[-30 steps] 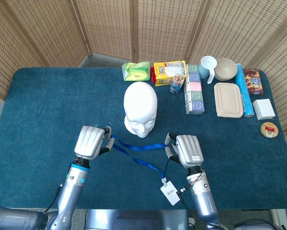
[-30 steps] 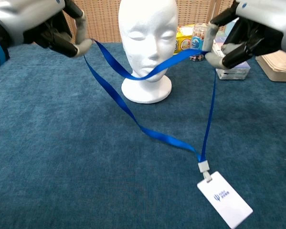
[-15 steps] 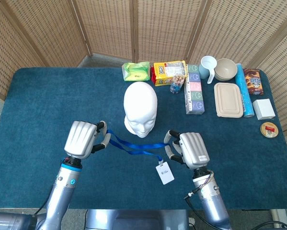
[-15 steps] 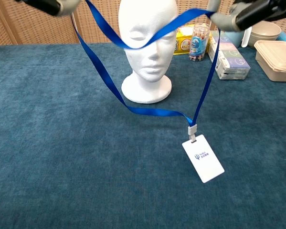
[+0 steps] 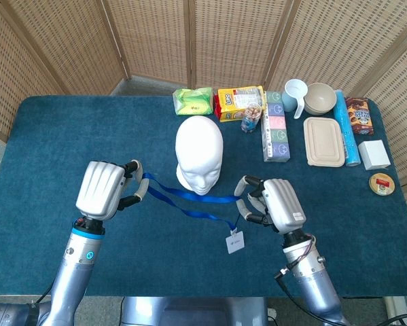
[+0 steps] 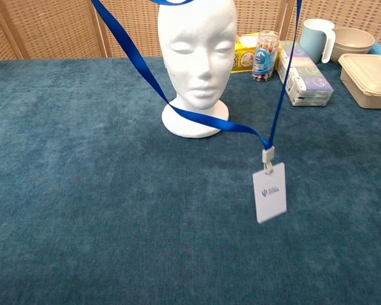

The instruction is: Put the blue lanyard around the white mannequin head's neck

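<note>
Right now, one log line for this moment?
left hand: holds blue lanyard | right hand: holds lanyard | badge: hanging | mannequin head: neck bare

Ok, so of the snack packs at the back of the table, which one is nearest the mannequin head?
The green pack, just behind the white mannequin head. The yellow pack lies further right, and the brown one sits far off by the right edge.

We see the mannequin head (image 5: 199, 154) mid-counter (image 5: 54, 149), the lanyard (image 5: 189, 202) strung before it between our left hand (image 5: 103, 189) and right hand (image 5: 276, 206), boxes (image 5: 276, 135) behind right.
</note>
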